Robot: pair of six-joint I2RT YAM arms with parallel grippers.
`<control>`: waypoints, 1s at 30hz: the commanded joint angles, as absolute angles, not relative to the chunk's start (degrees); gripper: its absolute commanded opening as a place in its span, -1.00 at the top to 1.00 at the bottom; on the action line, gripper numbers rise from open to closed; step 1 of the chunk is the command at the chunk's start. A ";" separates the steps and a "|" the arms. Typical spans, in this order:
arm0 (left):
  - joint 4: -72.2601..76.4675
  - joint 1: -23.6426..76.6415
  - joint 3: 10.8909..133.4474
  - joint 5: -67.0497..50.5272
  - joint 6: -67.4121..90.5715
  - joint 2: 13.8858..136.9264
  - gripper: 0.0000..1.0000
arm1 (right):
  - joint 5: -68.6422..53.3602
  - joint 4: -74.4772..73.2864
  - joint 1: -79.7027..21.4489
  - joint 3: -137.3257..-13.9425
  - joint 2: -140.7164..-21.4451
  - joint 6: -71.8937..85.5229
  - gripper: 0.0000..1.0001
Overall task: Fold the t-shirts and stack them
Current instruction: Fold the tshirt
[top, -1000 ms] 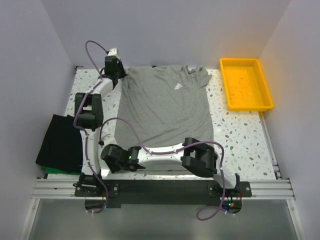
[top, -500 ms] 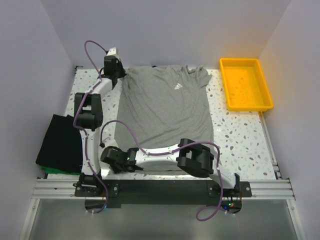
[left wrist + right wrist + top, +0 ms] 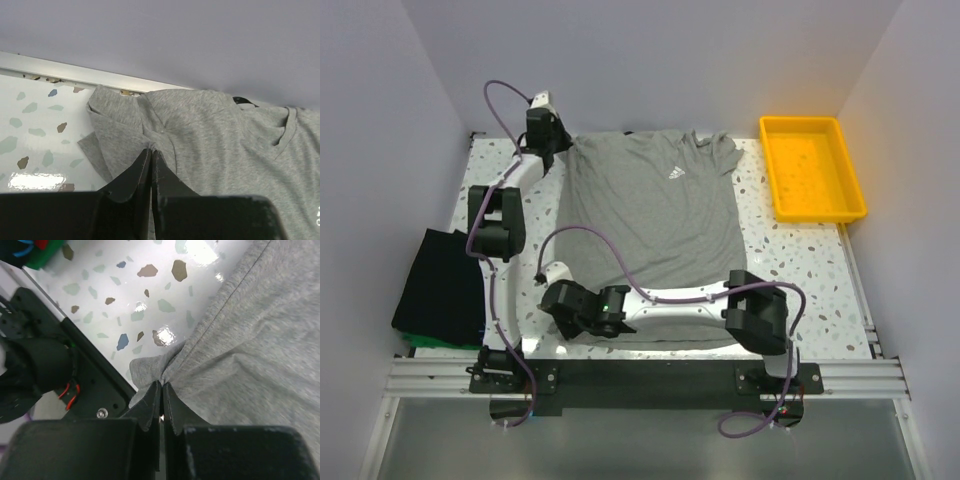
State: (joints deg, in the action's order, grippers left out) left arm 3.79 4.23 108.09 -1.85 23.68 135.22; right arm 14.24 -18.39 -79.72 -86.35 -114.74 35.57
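Observation:
A heather-grey t-shirt (image 3: 655,215) with a small white chest logo lies spread flat on the speckled table. My left gripper (image 3: 555,152) is at its far left shoulder, shut on the bunched sleeve fabric, as the left wrist view shows (image 3: 151,150). My right gripper (image 3: 565,298) reaches across to the near left corner of the hem and is shut on a pinch of grey cloth (image 3: 162,384). A folded black t-shirt (image 3: 440,285) rests on a green one (image 3: 420,340) at the table's left edge.
A yellow plastic tray (image 3: 812,167) stands at the far right. The right arm's elbow (image 3: 760,315) hangs over the near right of the table. The back wall rail (image 3: 60,75) runs just behind the shirt's collar. The black base bar (image 3: 640,375) lies along the near edge.
The right gripper has shut on the hem corner. Its wrist shifted slightly right and its elbow swung right. The left gripper kept its hold on the sleeve.

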 commanded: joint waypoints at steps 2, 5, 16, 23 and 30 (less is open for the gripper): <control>8.17 3.69 112.58 -3.60 27.68 133.07 1.00 | 13.19 -16.61 -78.31 -82.63 -107.76 34.80 1.00; 8.35 4.22 114.34 -4.31 29.44 133.50 1.00 | 13.36 -16.70 -77.35 -79.82 -105.13 35.24 1.00; 8.17 9.22 119.88 -2.90 32.08 136.93 1.00 | 15.29 -15.38 -73.48 -66.28 -93.96 37.09 1.00; 7.91 13.27 125.06 -1.32 32.96 140.44 1.00 | 16.43 -14.68 -72.25 -58.81 -88.60 38.15 1.00; 9.14 16.43 128.23 -0.79 34.72 143.96 1.00 | 18.81 -15.12 -71.81 -53.27 -84.38 39.11 1.00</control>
State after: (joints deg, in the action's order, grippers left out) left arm 5.15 15.75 124.60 -2.00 32.95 142.96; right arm 15.75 -16.62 -72.14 -54.83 -87.20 37.65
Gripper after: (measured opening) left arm 0.072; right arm 0.014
